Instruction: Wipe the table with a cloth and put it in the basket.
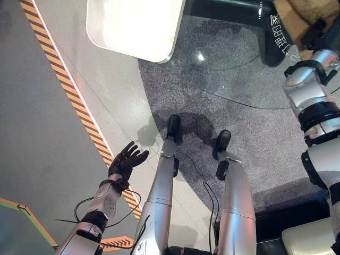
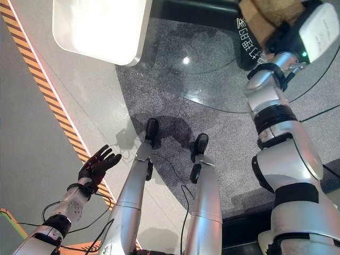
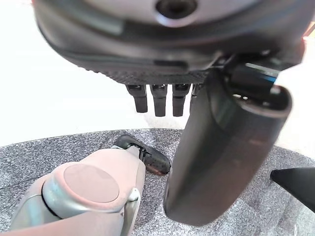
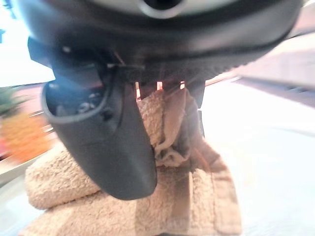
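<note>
Head view: glass table (image 1: 249, 79) over grey carpet (image 1: 180, 95), striped floor tape (image 1: 69, 90) alongside.

cloth (image 2: 268, 18): cut off at top edge | right robot hand (image 4: 106, 142): fingers buried in cloth

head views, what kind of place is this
Probably an indoor demo or lab space: a striped line marks the grey floor, with a glass table on grey carpet and a white basket nearby.
</note>
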Robot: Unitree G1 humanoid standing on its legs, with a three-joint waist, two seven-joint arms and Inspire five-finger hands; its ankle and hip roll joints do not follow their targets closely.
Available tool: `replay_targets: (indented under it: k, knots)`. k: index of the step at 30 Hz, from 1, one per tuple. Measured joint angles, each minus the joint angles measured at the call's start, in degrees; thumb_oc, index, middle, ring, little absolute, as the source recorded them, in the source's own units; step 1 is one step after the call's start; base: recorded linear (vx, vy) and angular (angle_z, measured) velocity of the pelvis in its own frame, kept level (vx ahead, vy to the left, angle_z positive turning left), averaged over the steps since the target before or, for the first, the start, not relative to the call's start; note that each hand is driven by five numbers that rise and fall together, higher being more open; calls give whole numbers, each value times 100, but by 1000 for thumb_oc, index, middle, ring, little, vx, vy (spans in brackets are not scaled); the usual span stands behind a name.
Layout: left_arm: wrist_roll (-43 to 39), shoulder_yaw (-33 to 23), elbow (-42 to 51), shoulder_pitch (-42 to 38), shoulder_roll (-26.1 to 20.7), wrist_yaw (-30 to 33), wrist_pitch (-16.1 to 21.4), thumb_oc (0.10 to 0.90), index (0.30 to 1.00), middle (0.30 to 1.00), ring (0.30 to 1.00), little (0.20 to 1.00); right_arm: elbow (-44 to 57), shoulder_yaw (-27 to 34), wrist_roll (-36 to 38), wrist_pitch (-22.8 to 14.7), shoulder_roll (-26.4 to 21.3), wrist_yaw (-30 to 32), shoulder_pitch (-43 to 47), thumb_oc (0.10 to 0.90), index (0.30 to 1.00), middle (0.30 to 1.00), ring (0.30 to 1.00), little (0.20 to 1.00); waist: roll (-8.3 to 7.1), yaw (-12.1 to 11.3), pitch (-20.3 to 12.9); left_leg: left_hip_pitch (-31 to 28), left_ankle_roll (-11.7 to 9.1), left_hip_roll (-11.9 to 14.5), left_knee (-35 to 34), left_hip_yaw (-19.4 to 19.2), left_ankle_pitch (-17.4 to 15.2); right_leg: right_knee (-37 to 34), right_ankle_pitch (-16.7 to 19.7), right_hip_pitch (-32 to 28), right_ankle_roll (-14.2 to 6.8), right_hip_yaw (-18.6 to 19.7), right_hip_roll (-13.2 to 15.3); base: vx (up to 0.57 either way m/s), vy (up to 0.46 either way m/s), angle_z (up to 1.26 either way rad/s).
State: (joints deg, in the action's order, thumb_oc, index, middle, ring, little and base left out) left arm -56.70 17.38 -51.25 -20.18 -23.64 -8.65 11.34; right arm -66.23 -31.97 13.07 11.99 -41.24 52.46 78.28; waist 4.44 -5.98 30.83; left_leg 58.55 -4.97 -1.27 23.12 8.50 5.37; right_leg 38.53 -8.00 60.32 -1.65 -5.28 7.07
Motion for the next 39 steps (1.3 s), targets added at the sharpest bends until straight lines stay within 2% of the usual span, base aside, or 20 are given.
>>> replay_targets:
  k: [8, 29, 35, 39]
  knots:
    - [0, -5, -9, -1, -9, -106, -82, 800, 900, 900, 900, 900, -260, 165, 341, 3, -163, 10, -5, 100, 300, 300, 300, 200, 0, 77, 0, -4, 2, 49, 4, -6, 3, -62, 68, -15, 7, 9, -56, 1, -8, -3]
    - [-1, -49, -201, -56, -166, -205, -102, 800, 900, 900, 900, 900, -292, 224, 389, -86, -142, -34, -30, 100, 300, 300, 300, 200, 4, 168, -2, -136, 133, 91, 4, -161, -2, -186, 188, -129, -22, 165, -116, 2, 3, -2]
    - [0, -40, -189, -52, -139, -193, -90, 800, 900, 900, 900, 900, -168, 151, 256, -173, -130, -250, -25, 100, 300, 300, 300, 200, 5, 149, -3, -142, 101, 79, 77, -199, -36, -172, 188, -140, -51, 229, -124, -36, 12, -3]
    - [0, -53, -167, -60, -127, -185, -80, 800, 900, 900, 900, 900, 312, -20, 14, -189, -123, -519, -35, 100, 300, 300, 300, 200, 8, 177, -3, -145, 87, 83, -24, -210, -13, -181, 180, -106, -51, 245, -126, 15, -2, -1]
